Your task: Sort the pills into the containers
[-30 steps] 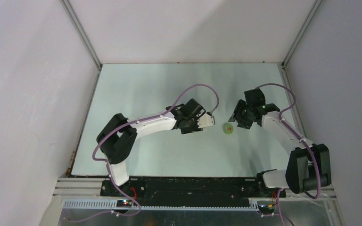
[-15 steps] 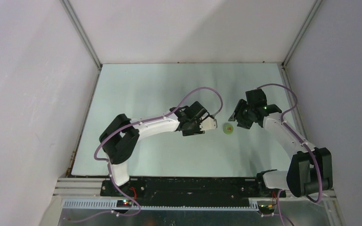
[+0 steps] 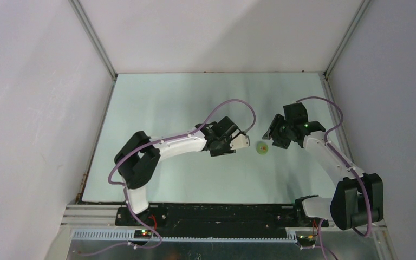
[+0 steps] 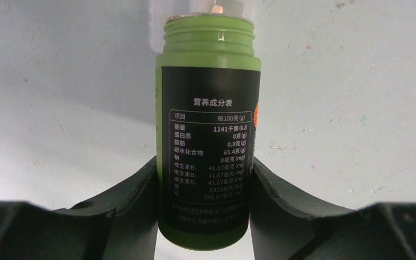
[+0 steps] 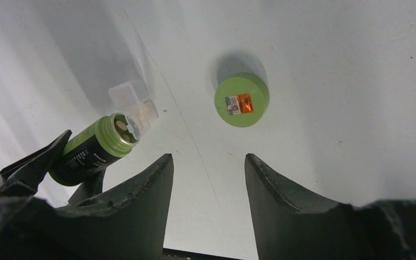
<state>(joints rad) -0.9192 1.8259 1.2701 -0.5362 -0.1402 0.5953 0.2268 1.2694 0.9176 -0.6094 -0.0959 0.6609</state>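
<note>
The only pill (image 5: pixel 121 125) that can be made out is a small pale tablet lying just inside the open mouth of the bottle (image 4: pixel 208 81). A tiny beige speck also shows at the mouth's rim in the left wrist view, but it is too small to say what it is.

The box (image 5: pixel 125 92) is clear plastic, with two joined square compartments. It sits on the tabletop (image 3: pixel 168 97) right of the middle, about halfway between the far and near edges. Its walls are so transparent that I cannot tell whether anything lies in either compartment.

The bottle is a green cylinder with a threaded neck and a black panel of white print. It is tipped over on its side above the tabletop, with its mouth at the nearer compartment of the box. I cannot tell whether rim and box touch.

The left gripper (image 4: pixel 205 162) clamps the bottle's lower body, one black finger pressed to each side.

The cap (image 5: pixel 241 101) is green with an orange sticker. It rests on the tabletop toward the right edge from the box, apart from it.

The right gripper (image 5: pixel 207 160) hangs above bare tabletop near the cap. Its jaws are parted with nothing between them.
</note>
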